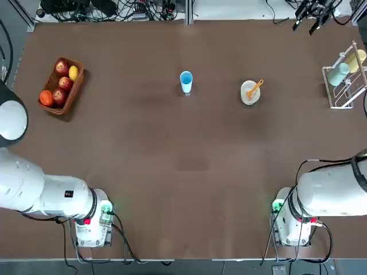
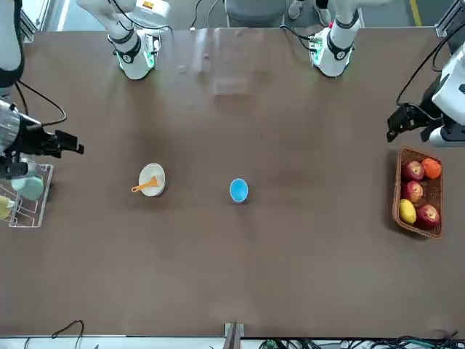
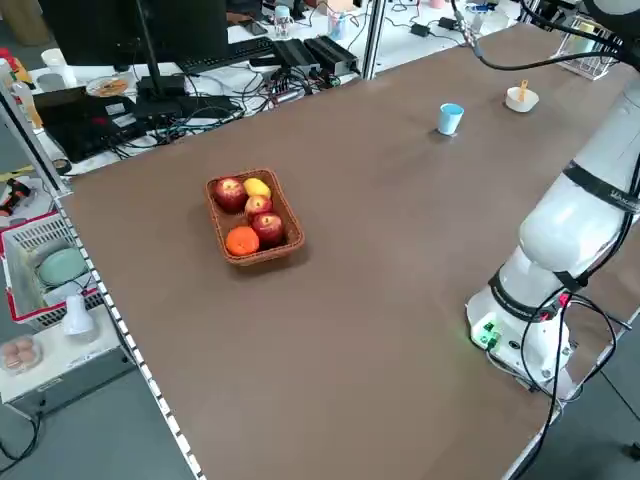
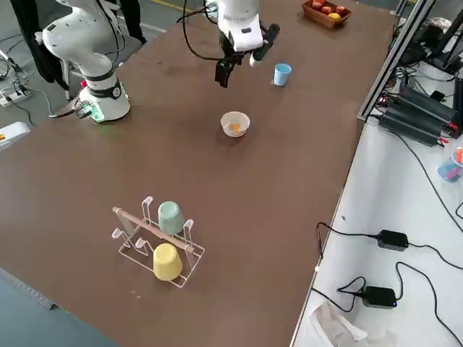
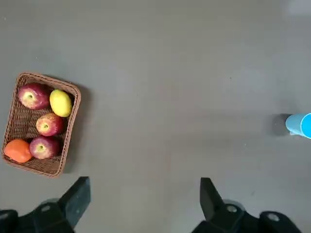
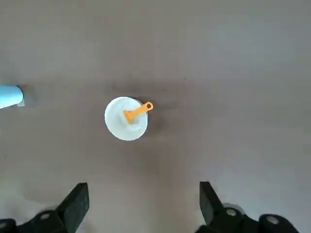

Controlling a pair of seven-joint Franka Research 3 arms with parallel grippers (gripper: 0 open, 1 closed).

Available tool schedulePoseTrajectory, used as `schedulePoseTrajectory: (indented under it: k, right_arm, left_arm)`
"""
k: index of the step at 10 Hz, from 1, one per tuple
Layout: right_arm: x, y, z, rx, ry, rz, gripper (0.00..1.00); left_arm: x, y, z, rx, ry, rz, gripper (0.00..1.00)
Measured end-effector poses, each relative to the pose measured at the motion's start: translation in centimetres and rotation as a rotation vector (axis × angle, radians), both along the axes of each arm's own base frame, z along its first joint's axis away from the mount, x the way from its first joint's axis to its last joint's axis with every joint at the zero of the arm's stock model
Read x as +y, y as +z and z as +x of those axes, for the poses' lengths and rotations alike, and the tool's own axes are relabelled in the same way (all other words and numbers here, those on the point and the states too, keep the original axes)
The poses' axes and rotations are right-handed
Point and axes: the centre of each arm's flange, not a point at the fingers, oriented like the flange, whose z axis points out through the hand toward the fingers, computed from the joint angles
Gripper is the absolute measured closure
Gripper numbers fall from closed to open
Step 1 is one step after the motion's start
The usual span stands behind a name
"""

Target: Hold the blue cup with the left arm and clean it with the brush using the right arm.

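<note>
My left gripper (image 5: 141,206) hangs high above the table (image 1: 172,172) with its jaws spread wide and nothing between them; its wrist view looks down on the fruit basket (image 5: 40,124) and catches only the edge of the blue cup (image 5: 300,124). My right gripper (image 6: 141,206) is likewise raised, jaws fully apart and empty, looking straight down on the white bowl (image 6: 126,118). In the top view the blue cup (image 1: 186,81) stands upright on the table at about 12 o'clock from the table centre, toward the far edge. The white bowl (image 1: 250,93) stands near it at its 3 o'clock, apart from it, and the orange brush (image 1: 254,89) rests in the bowl with its handle slanting out over the rim. The fruit basket (image 1: 61,85) sits well away at the cup's 9 o'clock, and a drying rack (image 1: 347,77) holding two other cups stands at the far right edge. Neither task item is held: the cup is free of the left gripper and the brush is free of the right. In my judgement this layout fits two stages equally: the cup and brush waiting to be picked up, or both set back down once the cleaning is over. The pictures do not settle which applies.
</note>
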Motion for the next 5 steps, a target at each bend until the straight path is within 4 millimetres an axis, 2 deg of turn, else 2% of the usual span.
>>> schedulePoseTrajectory:
  k: [2,5]
  right_arm:
    - [-0.1,2.9,-0.6,-0.035,0.008,-0.031,0.0]
    - [-0.4,5.3,-1.7,-0.075,0.01,-0.071,0.0]
  left_arm:
    - [0.0,-0.7,0.4,0.013,-0.013,0.001,0.0]
    - [0.0,-1.0,0.5,0.018,-0.031,0.002,0.0]
